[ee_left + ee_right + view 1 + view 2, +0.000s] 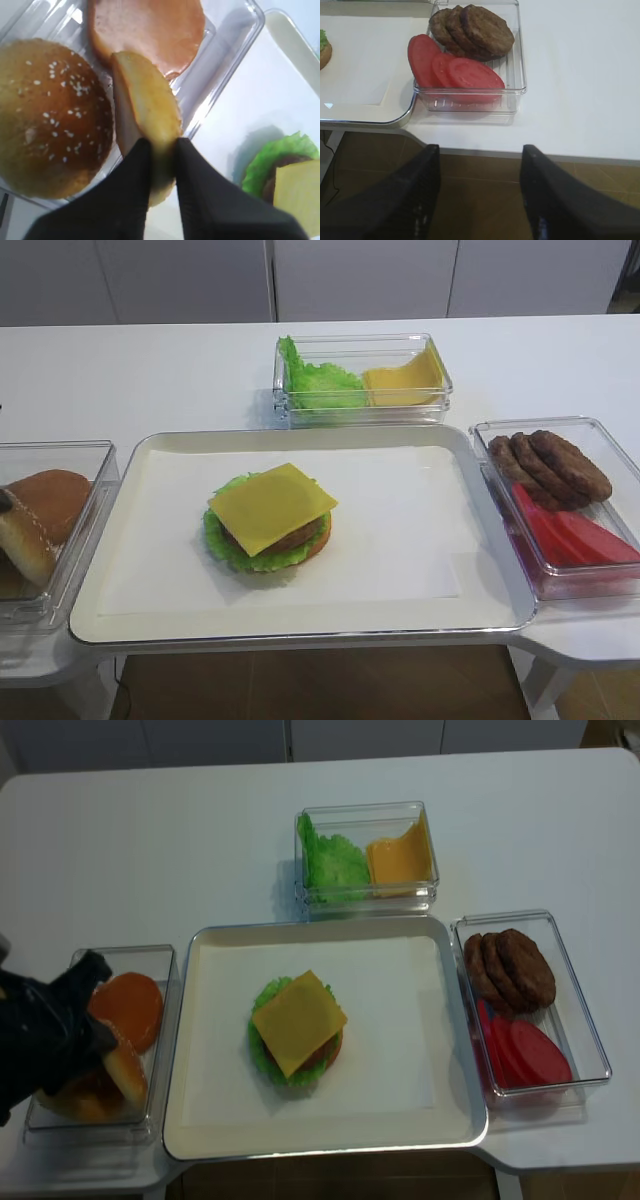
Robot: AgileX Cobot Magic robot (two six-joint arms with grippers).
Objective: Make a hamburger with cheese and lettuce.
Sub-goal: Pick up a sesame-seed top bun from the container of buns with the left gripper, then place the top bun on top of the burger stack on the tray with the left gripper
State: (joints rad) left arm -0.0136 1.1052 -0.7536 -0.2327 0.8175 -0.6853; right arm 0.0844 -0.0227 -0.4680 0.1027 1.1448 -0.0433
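Left wrist view is showing the left gripper [159, 150] pinching a bun half [145, 112] on edge, its jaws narrow around the rim, over the bun box [227, 55]. Topping the hamburger [268, 520] looks like the step in hand; next it is needing a lift clear of the box wall and a carry right to the tray [480, 615]. The stack (cheese [272, 504] over lettuce [262, 560]) is sitting mid-tray, well apart. The right gripper [480, 195] is hanging wide and empty.
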